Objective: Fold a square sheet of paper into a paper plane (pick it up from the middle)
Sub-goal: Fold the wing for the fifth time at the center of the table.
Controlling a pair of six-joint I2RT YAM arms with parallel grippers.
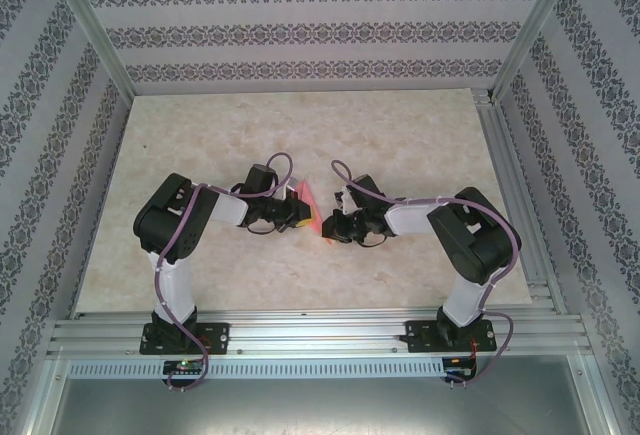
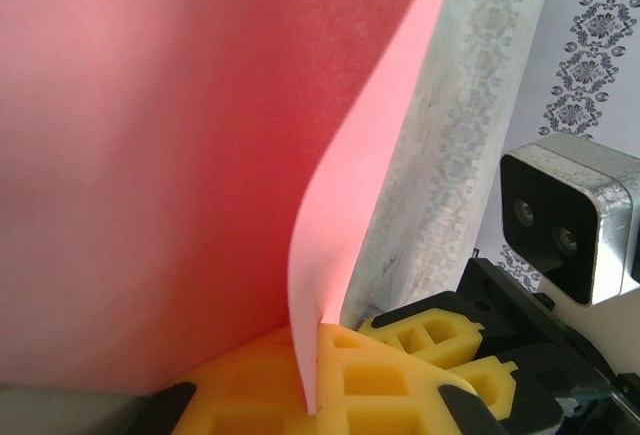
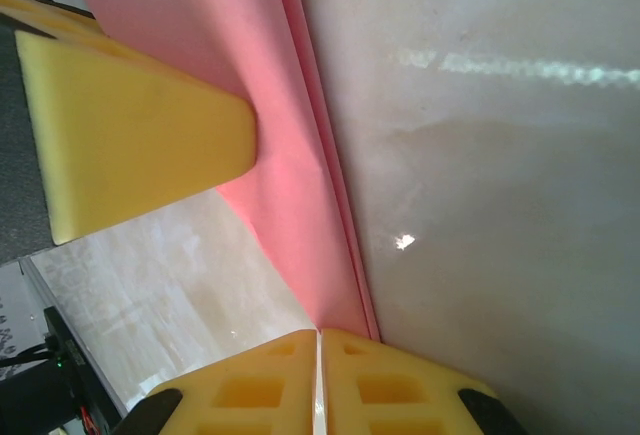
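Note:
The paper plane, a pink-red folded sheet, is held upright above the table's middle between both grippers. My left gripper is shut on it from the left. In the left wrist view its yellow pads pinch the curved paper plane at its lower edge. My right gripper is part open at the near pointed end. In the right wrist view the layered paper plane narrows towards the part-open right gripper. The left gripper's yellow finger presses on the paper there.
The marble-patterned table stretches around both arms, bounded by aluminium rails and patterned walls. The right gripper's yellow fingers and its wrist camera sit close beside the left gripper.

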